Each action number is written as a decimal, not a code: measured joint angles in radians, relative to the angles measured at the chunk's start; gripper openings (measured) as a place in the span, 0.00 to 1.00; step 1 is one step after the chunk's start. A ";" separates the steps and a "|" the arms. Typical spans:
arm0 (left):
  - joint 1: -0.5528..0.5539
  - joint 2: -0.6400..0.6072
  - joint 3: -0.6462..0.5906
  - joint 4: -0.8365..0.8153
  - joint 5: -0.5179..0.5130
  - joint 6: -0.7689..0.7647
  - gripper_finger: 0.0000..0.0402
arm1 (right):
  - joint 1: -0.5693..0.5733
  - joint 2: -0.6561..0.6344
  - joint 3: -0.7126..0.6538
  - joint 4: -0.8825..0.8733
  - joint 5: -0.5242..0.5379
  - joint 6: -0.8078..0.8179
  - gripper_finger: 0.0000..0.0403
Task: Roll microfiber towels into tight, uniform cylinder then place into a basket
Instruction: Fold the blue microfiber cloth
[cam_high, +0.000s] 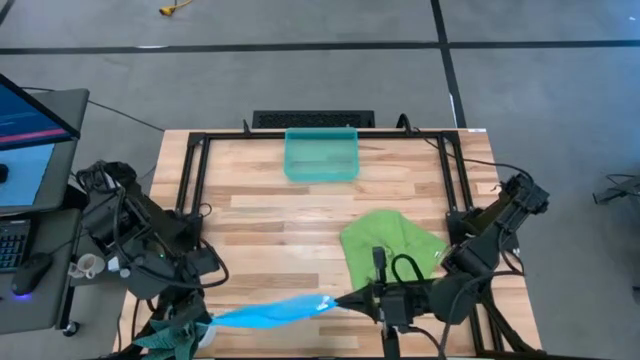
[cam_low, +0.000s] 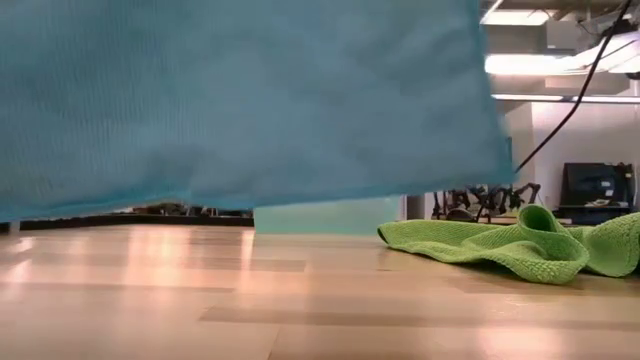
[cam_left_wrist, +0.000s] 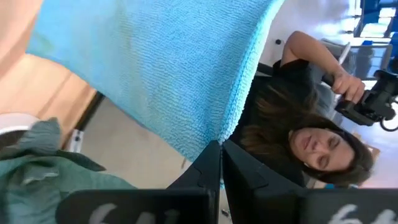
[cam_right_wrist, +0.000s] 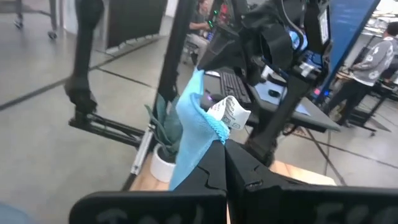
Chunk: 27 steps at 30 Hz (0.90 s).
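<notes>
The left claw (cam_high: 205, 322) is pinching one end of the bright sky-blue microfiber towel (cam_high: 268, 313) with its two dark fingers (cam_left_wrist: 210, 167) pressed fully together, while the right claw (cam_high: 345, 300) is gripping the opposite end with its own fingers (cam_right_wrist: 214, 163) equally closed, so the cloth is hanging stretched between the two claws above the near edge of the light wooden plank desk (cam_high: 260, 215). In the right wrist view a small white sewn-in tag (cam_right_wrist: 228, 112) is sticking out of the towel just past the closed fingertips; its printing is too blurred to read. Just beyond the right claw, the crumpled lime-green microfiber towel (cam_high: 390, 242) is lying on the desk. Well beyond both claws, at the far edge, the small rectangular translucent teal-green plastic basket (cam_high: 321, 155) is standing. A person (cam_left_wrist: 305, 134) is showing in the left wrist view behind the blue cloth.
</notes>
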 joint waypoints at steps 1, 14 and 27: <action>-0.005 0.000 0.000 0.008 -0.002 -0.010 0.00 | 0.005 0.000 0.000 0.009 0.000 -0.003 0.02; 0.011 -0.001 -0.006 -0.267 -0.074 0.052 0.00 | -0.031 0.000 -0.012 -0.204 0.189 0.012 0.02; 0.153 -0.003 -0.189 -0.349 -0.347 0.520 0.00 | -0.229 -0.002 -0.155 -0.353 0.215 0.176 0.02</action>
